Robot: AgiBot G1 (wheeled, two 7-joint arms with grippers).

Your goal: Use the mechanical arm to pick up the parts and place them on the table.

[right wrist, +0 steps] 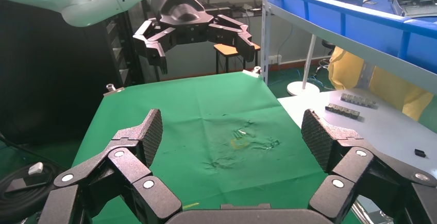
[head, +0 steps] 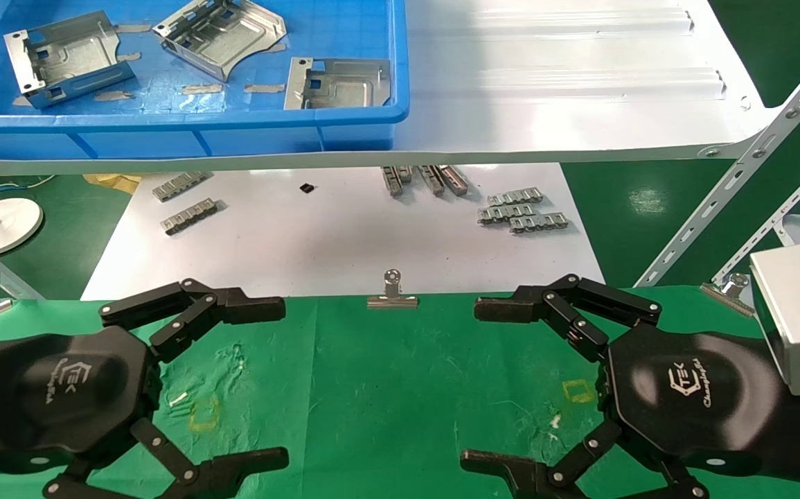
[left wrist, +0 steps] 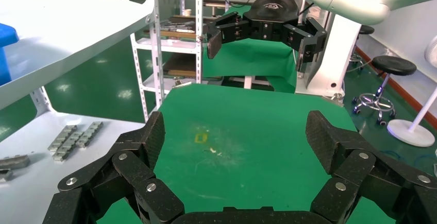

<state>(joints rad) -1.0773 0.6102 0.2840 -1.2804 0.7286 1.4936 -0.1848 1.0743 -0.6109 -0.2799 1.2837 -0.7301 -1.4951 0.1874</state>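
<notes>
Three silvery sheet-metal parts lie in a blue bin up on the shelf: one at the left (head: 67,59), one in the middle (head: 219,34), one at the right (head: 337,83). Two of them also show in the right wrist view (right wrist: 412,0). Both black grippers hover low over the green table (head: 386,388), far below and in front of the bin. My left gripper (head: 280,382) (left wrist: 237,136) is open and empty. My right gripper (head: 472,384) (right wrist: 233,134) is likewise open and empty. The two face each other across the cloth.
The blue bin (head: 185,132) stands on a glossy white shelf (head: 566,83) that overhangs a white sheet with grey link strips (head: 521,211). A binder clip (head: 391,294) grips the cloth's far edge. Slanted shelf braces (head: 739,173) rise at the right.
</notes>
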